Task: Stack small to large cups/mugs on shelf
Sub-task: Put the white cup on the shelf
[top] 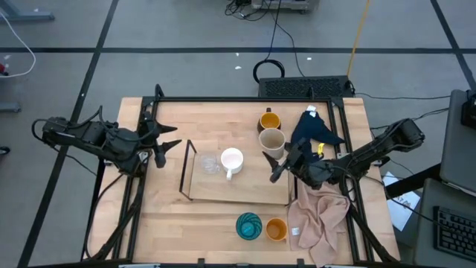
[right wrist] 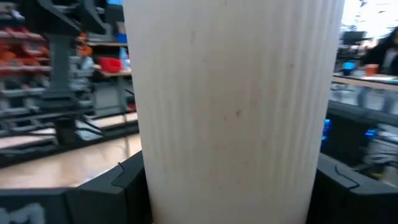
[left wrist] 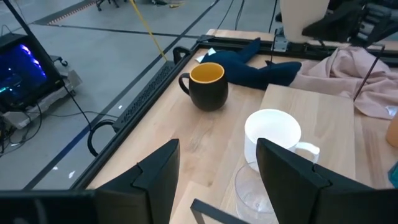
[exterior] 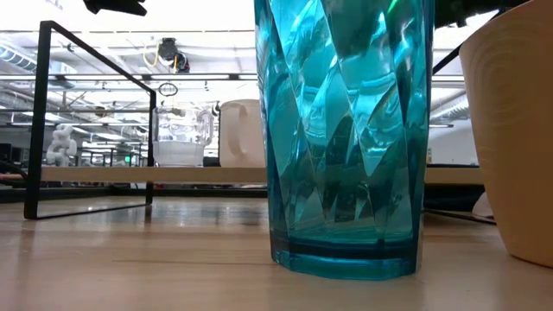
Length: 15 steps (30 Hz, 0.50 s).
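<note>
The shelf [top: 253, 190] lies mid-table; a clear glass [top: 210, 164] and a white handled mug [top: 232, 159] stand on its left part. My right gripper [top: 281, 160] is shut on a beige-grey cup [top: 272, 141] above the shelf's right end. A dark mug with a yellow inside [top: 269, 120] stands on the table just beyond. A teal cup [top: 249, 225] and an orange cup [top: 276, 229] stand by the near edge. My left gripper [left wrist: 217, 168] hangs open over the table's left side, holding nothing. My right gripper pinches the beige-grey cup's ribbed side wall [right wrist: 155, 186] between its two fingers [right wrist: 124, 186], one on each side. The fingers reach in level from the table's right. The cup stands upright in the hold, lifted clear of table and shelf [left wrist: 303, 12].
A dark blue cloth [top: 316, 130] lies at the far right and a pink cloth [top: 320, 216] at the near right, under my right arm. The shelf's black wire ends [top: 186, 171] stand upright. Bare wood lies between the shelf and the near cups.
</note>
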Tool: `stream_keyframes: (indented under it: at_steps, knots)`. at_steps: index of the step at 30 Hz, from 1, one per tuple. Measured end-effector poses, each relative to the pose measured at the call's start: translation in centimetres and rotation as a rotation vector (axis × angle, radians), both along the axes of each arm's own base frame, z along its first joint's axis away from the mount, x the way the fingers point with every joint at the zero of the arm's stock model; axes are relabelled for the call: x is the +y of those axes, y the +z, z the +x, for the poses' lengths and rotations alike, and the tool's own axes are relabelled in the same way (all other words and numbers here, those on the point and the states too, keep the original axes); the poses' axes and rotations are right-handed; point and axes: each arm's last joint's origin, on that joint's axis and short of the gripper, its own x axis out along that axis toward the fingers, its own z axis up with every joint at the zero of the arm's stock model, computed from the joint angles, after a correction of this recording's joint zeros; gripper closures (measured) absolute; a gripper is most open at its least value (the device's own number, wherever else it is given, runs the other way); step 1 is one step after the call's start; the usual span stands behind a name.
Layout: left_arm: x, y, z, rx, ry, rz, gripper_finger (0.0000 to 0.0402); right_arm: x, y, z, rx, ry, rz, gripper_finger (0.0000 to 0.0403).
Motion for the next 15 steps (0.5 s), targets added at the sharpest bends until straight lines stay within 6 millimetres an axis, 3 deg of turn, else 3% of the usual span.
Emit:
stream_keyframes:
  at_steps: [8,15]
  knots:
    - [-0.4,0.1,1.5,-0.014,-0.015,0.024,0.0188,-0.8,-0.7,0.9,-0.005,0.098,0.036,0.0139]
    - [-1.3,0.8,5.5,-0.076,-0.197,0.182,0.0188,-0.7,-0.8,1.0,0.004,0.127,0.029,0.0139]
